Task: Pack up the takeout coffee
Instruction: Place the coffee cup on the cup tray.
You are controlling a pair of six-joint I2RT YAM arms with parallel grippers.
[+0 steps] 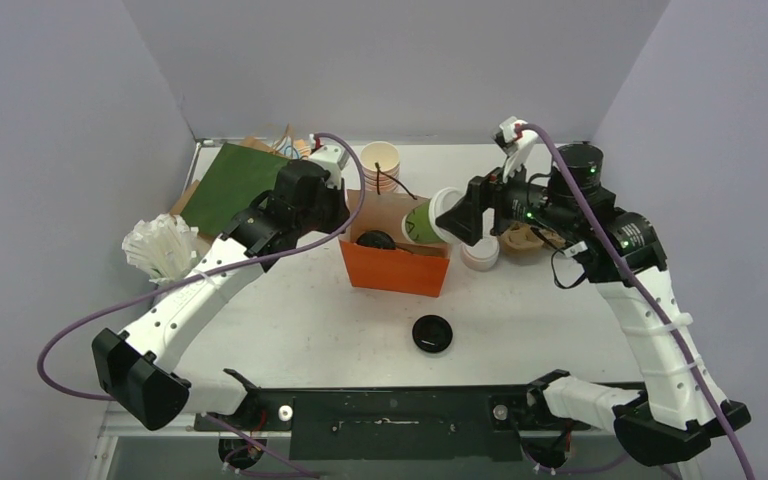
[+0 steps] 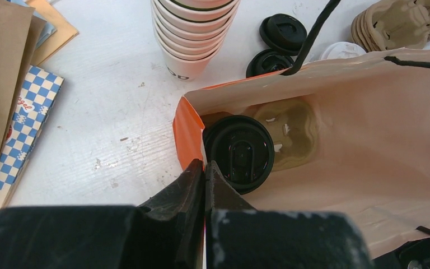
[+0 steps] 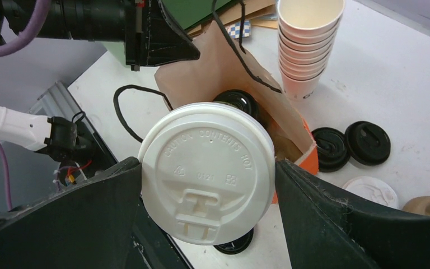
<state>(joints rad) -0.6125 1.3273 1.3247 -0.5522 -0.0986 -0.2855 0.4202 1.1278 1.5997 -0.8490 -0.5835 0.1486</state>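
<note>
White-lidded cup (image 3: 207, 171), olive-green sides: 1 unit, turned on its side in the air, lid facing the right wrist camera. The right jaws stand wide and clamp it from both flanks. It hangs above the right end of the orange bag (image 1: 395, 270).

Black-lidded cup (image 2: 239, 152): 1 unit, upright inside the bag at its left end, seated on a pulp tray (image 2: 292, 129) on the bag's floor.

Orange bag: 1 unit, standing open at mid-table, pale inside, black cord handles. The left jaws are pressed together at the rim of its left side. Paper is pinched between them.

Stack of lidless cups (image 1: 380, 165): upright on the table (image 1: 300, 320) just behind the bag.

Loose black lids: 2 side by side behind the bag (image 3: 330, 148) (image 3: 369, 143), and 1 alone in front of it (image 1: 432, 333).

Loose white lid (image 3: 369, 190): beside the 2 black ones.

Pulp carriers (image 1: 522, 238): stacked, right of the bag, under the right arm.

Green sheet (image 1: 232, 185): far left corner, over brown paper.

Checked paper (image 2: 17, 129): left of the bag.

White bundle (image 1: 160, 248): left edge of the table, contents too small to tell.
</note>
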